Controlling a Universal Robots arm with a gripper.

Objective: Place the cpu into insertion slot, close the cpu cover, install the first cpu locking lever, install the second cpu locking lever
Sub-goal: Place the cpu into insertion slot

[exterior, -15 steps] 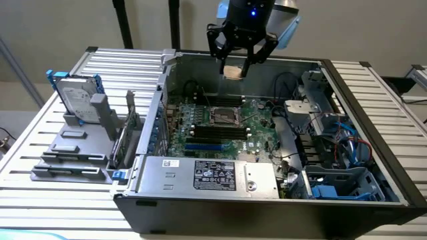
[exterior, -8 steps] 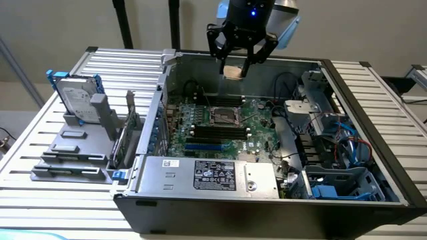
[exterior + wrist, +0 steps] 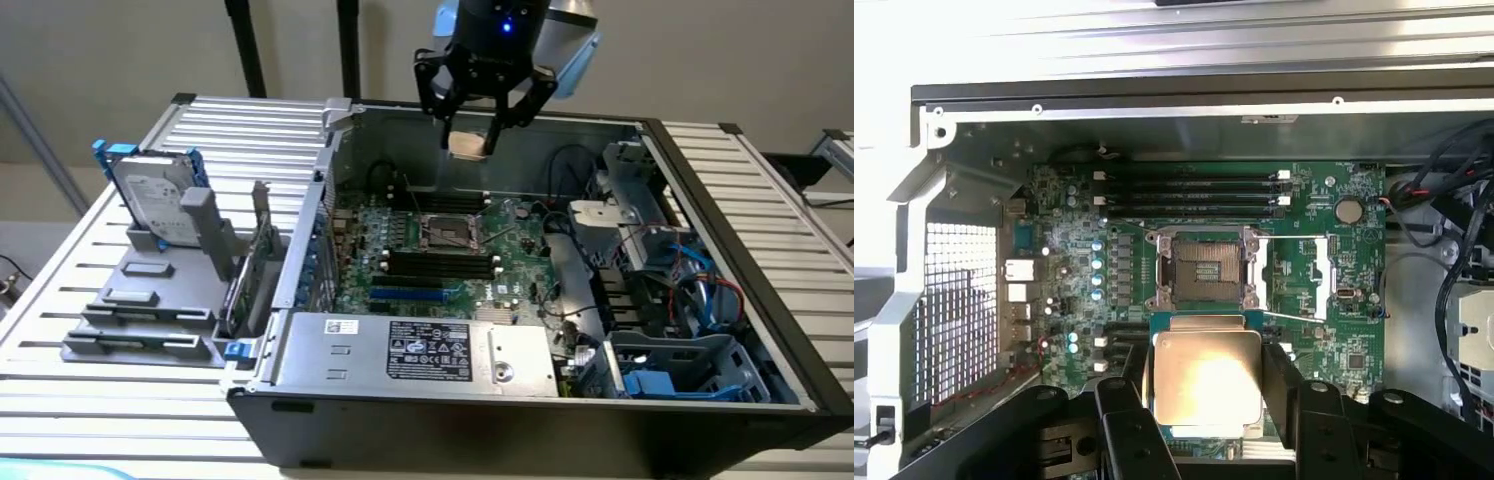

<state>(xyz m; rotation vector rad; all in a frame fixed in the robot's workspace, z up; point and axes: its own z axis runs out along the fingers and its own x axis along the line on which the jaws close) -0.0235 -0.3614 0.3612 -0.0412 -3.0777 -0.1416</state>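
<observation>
Cpu (image 3: pixel 1206 378) flat, edges parallel to insertion slot (image 3: pixel 1204 270) — end effector (image 3: pixel 470 138) clamped on it.

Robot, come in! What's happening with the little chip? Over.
Gripper clamped on the cpu, above the open case. Insertion slot bare, cpu not in yet. Nothing over the slot.

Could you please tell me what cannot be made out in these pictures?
- Wrist view: the cpu and the tool hide the circuit board behind them.
- Exterior view: contacts inside the insertion slot are too small to see.
- Exterior view: print on the grey box is too small to read.
</observation>
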